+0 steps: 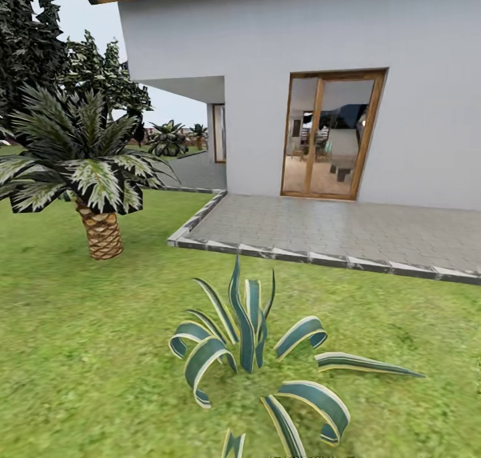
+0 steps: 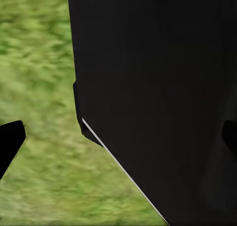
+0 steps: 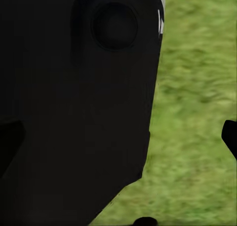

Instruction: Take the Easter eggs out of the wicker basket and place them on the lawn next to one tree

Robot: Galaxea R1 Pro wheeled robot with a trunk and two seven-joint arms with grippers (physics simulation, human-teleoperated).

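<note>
The lawn spreads across the lower part of the head view. A tree with a dark, blocky crown stands at the far left, its trunk hidden behind the palm. The Easter eggs and the wicker basket are out of view. In the left wrist view my left gripper is open, one dark fingertip at each side, with the robot's black body and grass behind. In the right wrist view my right gripper is open too, its fingertip over grass. Nothing is held.
A short palm with a scaly trunk stands at the left. A striped agave grows close in front. Beyond it lie a stone-edged paved patio and a white house with a glass door.
</note>
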